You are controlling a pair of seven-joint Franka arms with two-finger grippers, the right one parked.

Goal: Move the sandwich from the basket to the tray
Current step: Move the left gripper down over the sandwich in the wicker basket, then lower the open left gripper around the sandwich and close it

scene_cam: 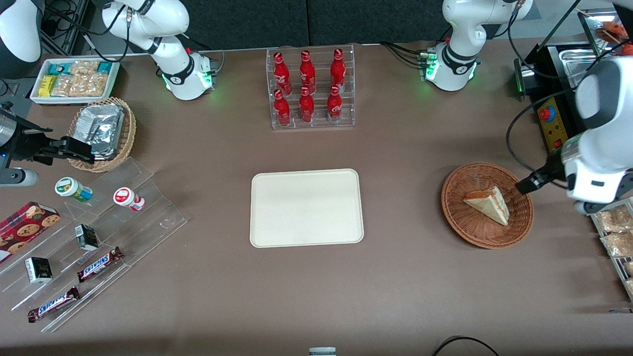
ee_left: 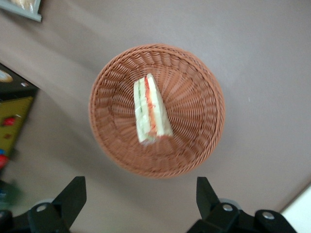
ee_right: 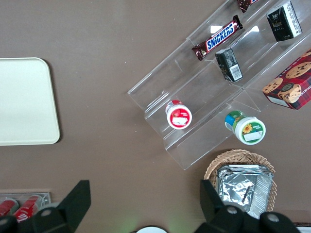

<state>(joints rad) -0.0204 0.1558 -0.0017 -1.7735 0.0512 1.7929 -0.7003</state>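
The sandwich (scene_cam: 489, 204), a white wedge with red and green filling along its cut edge, lies in the reddish-brown wicker basket (scene_cam: 462, 217) toward the working arm's end of the table. In the left wrist view the sandwich (ee_left: 151, 109) lies across the middle of the basket (ee_left: 197, 104). My left gripper (scene_cam: 525, 187) hovers above the basket's rim, its jaws wide apart and empty (ee_left: 140, 187). The cream tray (scene_cam: 306, 207) lies flat at the table's middle with nothing on it, and also shows in the right wrist view (ee_right: 24, 102).
A clear rack of red bottles (scene_cam: 310, 89) stands farther from the camera than the tray. A yellow control box (scene_cam: 553, 123) and a tray of snack packets (scene_cam: 615, 232) sit beside the basket. Clear stepped shelves with snacks (scene_cam: 94, 237) lie toward the parked arm's end.
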